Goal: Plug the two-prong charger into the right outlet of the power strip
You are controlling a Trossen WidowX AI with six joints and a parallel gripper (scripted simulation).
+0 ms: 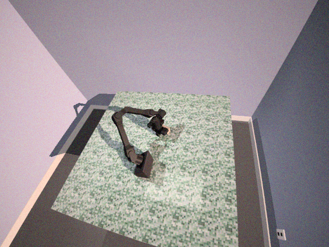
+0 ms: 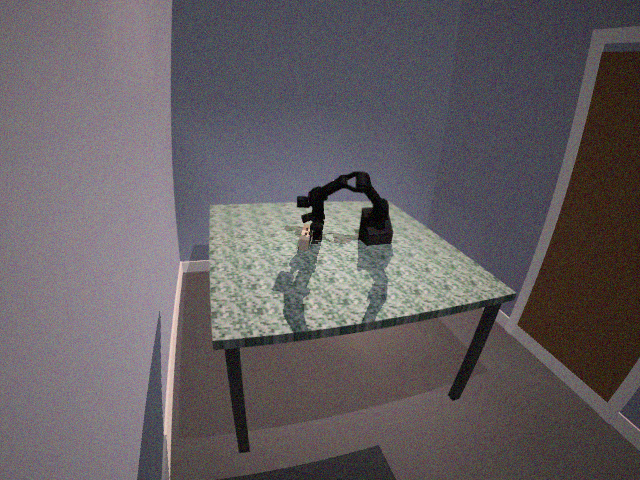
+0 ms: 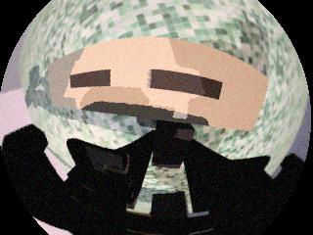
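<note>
The charger point(image 3: 171, 132) is gripped firmly between the part-closed fingers of the gripper point(image 3: 163, 176), seen in the wrist view as a dark body right at the face of the power strip point(image 3: 131, 69). The prongs cannot be made out here; whether they are already in the slot cannot be told. Two dark outlet slots are shown on the tan strip, the left outlet point(image 3: 92, 78) and the right outlet point(image 3: 186, 82), and the charger is lined up below the right one, near its inner end. In the top view, the gripper point(image 1: 161, 130) is seen pressed close against the pale strip point(image 1: 167, 130) on the green table point(image 1: 201, 170), and the same closeness is confirmed from the exterior view point(image 2: 310, 235). For this step to be done well, the charger should be kept square to the strip's face, so that both prongs meet the shutter together; any tilt would likely leave one prong blocked. The push is best delivered straight along the prong axis, slowly, with the grip kept tight so the body is not slid back between the fingers. A slight sideways correction toward the slot's centre may be needed first.
</note>
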